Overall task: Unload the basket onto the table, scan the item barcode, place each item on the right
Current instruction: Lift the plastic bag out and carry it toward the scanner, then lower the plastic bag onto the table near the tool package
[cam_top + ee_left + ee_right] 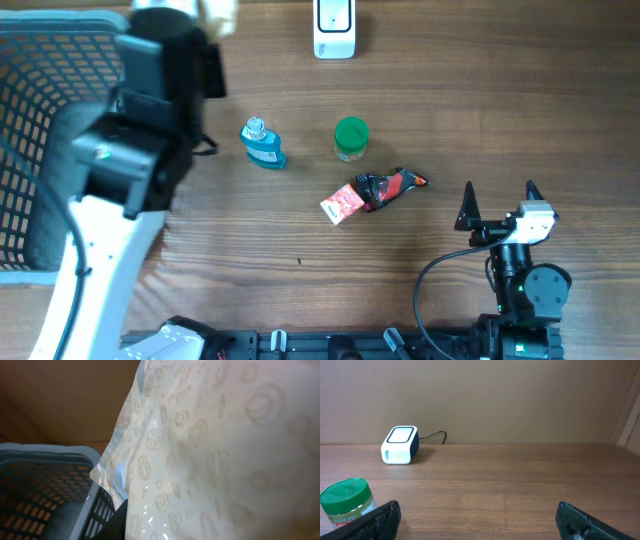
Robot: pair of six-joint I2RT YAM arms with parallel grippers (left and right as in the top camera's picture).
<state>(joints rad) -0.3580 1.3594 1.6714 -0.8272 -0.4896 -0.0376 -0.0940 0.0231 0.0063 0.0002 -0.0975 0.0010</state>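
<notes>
My left gripper (196,20) is at the table's far left edge, beside the basket, shut on a white plastic pouch (210,455) printed with pale ring shapes. The pouch fills most of the left wrist view, and only a cream corner of the pouch (219,12) shows from overhead. No barcode shows on it. The white scanner (334,28) stands at the back centre of the table, to the right of the pouch; the right wrist view has the scanner (400,445) left of centre. My right gripper (498,202) rests near the front right, open with nothing between its fingers.
A grey mesh basket (40,150) fills the left side, its rim (45,450) to the left of the pouch. A blue bottle (263,143), a green-lidded jar (351,138) and a red-and-black packet (375,192) lie mid-table.
</notes>
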